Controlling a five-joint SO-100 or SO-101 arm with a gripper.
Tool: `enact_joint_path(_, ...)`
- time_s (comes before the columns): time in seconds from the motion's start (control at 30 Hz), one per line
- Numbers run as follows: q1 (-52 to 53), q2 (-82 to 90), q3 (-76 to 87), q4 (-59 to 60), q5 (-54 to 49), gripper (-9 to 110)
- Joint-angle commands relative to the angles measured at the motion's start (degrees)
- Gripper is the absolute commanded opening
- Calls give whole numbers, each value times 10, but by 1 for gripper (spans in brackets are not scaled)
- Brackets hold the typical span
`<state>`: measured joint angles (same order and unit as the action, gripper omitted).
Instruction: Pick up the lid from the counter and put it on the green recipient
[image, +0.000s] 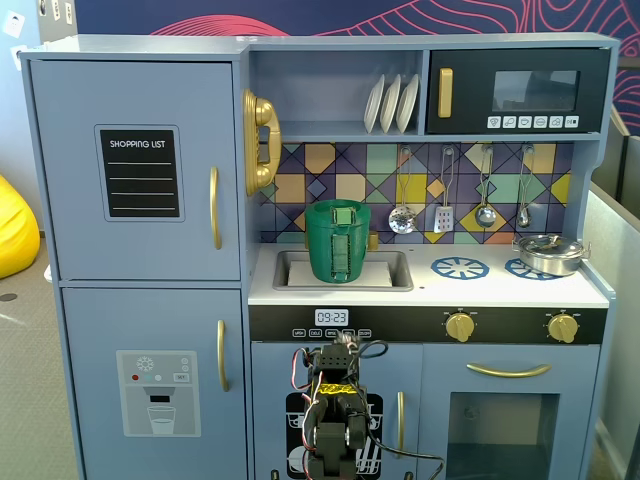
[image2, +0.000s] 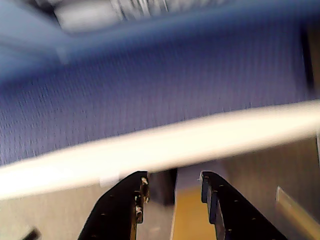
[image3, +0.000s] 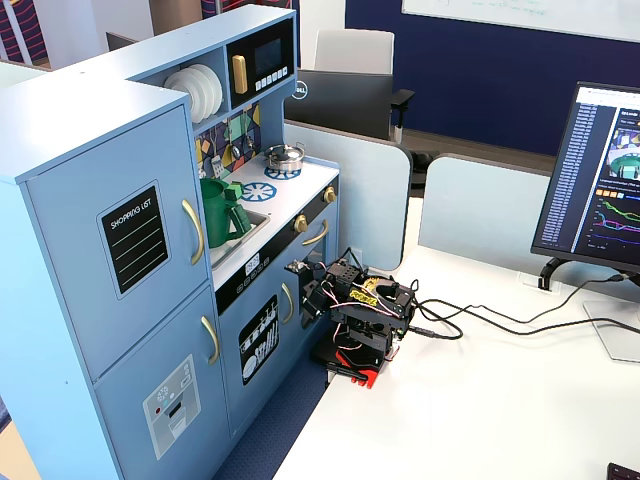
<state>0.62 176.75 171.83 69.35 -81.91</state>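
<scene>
Green plastic stands out against the pale blue toy kitchen: the green recipient sits upright in the sink, its ribbed strap facing the camera in a fixed view, and it shows again from the side in the other fixed view. A light green piece sits at its front, at the top of the strap; the white counter beside the sink carries no lid.

To the right on the stovetop lie two blue spoked burner discs, and a silver metal pot sits on the far one. White plates stand in the shelf above, and utensils hang along the tiled backsplash.

The arm is folded low in front of the kitchen's lower doors, well below the counter, its base on the white bench. In the wrist view the hand is spread, its two dark fingers apart with nothing between them, pointing at blurred blue and white surfaces.
</scene>
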Motion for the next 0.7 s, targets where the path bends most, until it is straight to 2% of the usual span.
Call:
enact_joint_path(0.0, -23, 4, -2, 87, 18, 4)
enact_joint_path(0.13, 6, 53, -2, 181, -25, 4)
enact_joint_path(0.67, 17, 54, -2, 185, -47, 5)
